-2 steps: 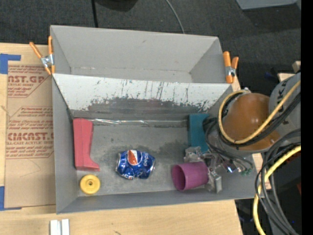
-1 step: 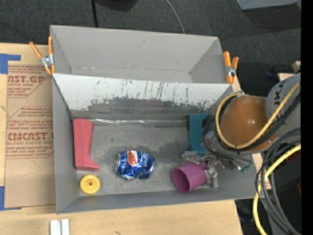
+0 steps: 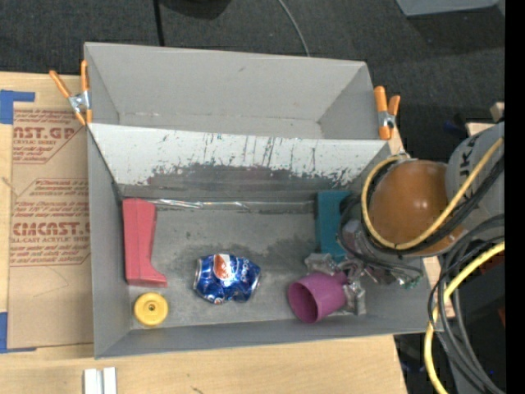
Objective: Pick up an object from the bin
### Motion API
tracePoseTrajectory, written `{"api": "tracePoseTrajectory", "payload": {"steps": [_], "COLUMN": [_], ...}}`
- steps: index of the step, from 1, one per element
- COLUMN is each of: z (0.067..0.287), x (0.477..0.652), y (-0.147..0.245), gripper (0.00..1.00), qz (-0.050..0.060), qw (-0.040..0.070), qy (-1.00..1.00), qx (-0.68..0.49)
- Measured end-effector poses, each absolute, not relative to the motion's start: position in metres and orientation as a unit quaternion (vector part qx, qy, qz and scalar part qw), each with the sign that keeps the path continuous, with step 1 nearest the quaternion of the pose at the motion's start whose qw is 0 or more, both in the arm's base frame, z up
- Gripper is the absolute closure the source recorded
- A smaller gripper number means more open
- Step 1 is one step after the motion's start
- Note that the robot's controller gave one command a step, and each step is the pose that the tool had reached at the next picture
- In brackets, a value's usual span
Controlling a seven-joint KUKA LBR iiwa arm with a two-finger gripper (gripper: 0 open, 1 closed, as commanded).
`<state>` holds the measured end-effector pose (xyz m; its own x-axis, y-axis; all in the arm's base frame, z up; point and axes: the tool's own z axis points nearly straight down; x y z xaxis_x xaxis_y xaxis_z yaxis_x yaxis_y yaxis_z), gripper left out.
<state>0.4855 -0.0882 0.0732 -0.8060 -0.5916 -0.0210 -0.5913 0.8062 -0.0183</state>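
- The pink cup [image 3: 314, 299] lies on its side in the bin [image 3: 221, 80].
- The hand [image 3: 340, 281] is right at the cup's closed end.
- I cannot tell if the hand is apart or together.

Bin [image 3: 246, 224] holding cup [image 3: 316, 299], can [image 3: 225, 278], disc [image 3: 151, 309]

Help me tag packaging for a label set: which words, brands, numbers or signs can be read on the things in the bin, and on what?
Nothing reads clearly enough to quote.
Crumpled blue packet: a red and white round mark; any lettering is too blurred to read.
Pink block, yellow disc, magenta cup, teal block: no text.
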Motion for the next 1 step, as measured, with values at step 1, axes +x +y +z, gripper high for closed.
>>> {"api": "tracePoseTrajectory", "payload": {"steps": [1], "z": [0.0752], "x": [0.4853], "y": [-0.088], "gripper": [1.0], "qz": [-0.005], "qw": [0.013], "qy": [0.95], "qx": [-0.311]}}
